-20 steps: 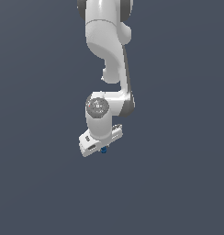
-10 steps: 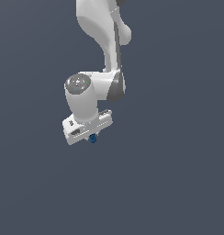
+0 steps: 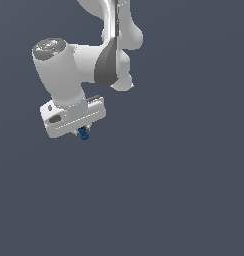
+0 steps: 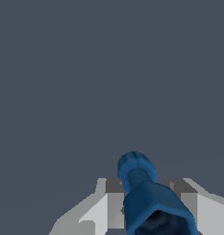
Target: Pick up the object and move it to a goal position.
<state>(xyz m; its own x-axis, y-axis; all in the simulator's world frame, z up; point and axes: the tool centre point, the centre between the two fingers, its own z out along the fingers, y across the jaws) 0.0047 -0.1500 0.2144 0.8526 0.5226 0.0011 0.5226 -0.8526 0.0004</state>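
Observation:
The object (image 3: 84, 133) is a tiny glossy dark-blue lump poking out under the white hand of my gripper (image 3: 82, 131) in the exterior view, left of centre and in the upper half. In the wrist view the object (image 4: 146, 197) fills the space between the two grey-white fingers (image 4: 104, 206), its rounded end pointing away from the camera. My gripper (image 4: 146, 202) is shut on it. The fingers are mostly hidden behind the hand in the exterior view.
The white arm (image 3: 111, 45) reaches down from the top of the exterior view. Only a plain dark grey-blue background shows around it in both views.
The hand with the blue object has moved toward the exterior view's left and upward, and looks larger in the frame. The grip on the object is unchanged.

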